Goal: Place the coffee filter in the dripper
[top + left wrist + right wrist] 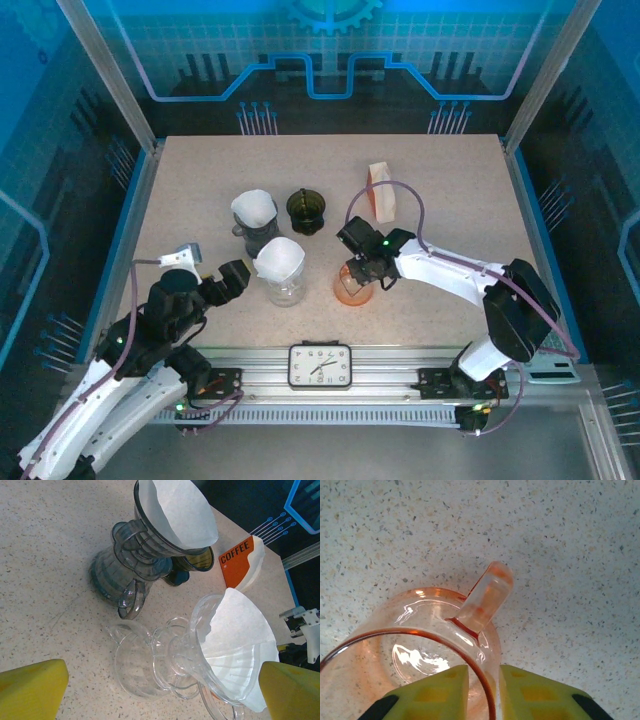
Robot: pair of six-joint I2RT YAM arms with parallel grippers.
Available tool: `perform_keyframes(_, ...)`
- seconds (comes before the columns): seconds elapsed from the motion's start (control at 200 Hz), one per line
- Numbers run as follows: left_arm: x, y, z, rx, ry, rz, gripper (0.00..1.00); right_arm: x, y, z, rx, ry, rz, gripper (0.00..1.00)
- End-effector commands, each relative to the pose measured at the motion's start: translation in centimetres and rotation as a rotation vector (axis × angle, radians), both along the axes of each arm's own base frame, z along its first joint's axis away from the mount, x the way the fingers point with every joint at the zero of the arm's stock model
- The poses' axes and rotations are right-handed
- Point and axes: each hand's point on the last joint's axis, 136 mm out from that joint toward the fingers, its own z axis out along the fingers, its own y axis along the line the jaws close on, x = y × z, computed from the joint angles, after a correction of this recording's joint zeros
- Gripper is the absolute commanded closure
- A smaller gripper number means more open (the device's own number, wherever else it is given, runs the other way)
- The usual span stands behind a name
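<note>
The white-and-black left arm sits folded low over the table's near left corner. The left gripper (236, 276) has its yellow-padded fingers (31, 690) spread wide. The right arm stretches leftward to the table's middle. The right gripper (362, 272) points down, and its yellow pads (436, 692) stand narrowly parted; whether they clamp anything cannot be told.

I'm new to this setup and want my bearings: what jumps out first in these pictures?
White paper filters sit in two drippers left of centre: a grey dripper farther back and a clear dripper nearer. To their right, the right gripper straddles the rim of an empty orange glass jug. The coffee filter pack stands behind it.
</note>
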Motion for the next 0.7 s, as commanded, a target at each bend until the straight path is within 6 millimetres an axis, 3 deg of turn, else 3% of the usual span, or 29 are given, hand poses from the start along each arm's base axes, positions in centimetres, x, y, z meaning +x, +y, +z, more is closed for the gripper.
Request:
perform_keyframes(0.0, -0.1, 0.5, -0.4, 0.0, 0.007, 0.027, 0.01, 0.0, 0.0, 1.6, 0.03, -0.039, -0.003, 0.64)
perform_keyframes(0.165, 0.0, 0.5, -0.5, 0.0, 0.008, 0.026, 0.01, 1.6, 0.7, 5.7, 0.131, -0.113, -0.016, 0.43)
perform_keyframes(0.26, 0.0, 0.5, -0.7, -0.001, 0.012, 0.027, 0.01, 3.8, 2.4, 8.0, 0.224, -0.141, -0.006, 0.36)
perform_keyframes(0.33, 0.0, 0.4, -0.8, -0.005, 0.015, 0.026, 0.01, 5.8, 3.9, 8.6, 0.285, -0.128, -0.013, 0.34)
perform_keyframes(0.52, -0.2, 0.4, -0.9, -0.009, 0.024, 0.023, 0.01, 12.5, 7.2, 7.7, 0.42, -0.082, -0.106, 0.33)
perform_keyframes(0.69, -0.5, 0.6, -0.8, -0.01, 0.021, 0.027, 0.01, 17.0, 8.4, 4.5, 0.471, -0.007, -0.224, 0.35)
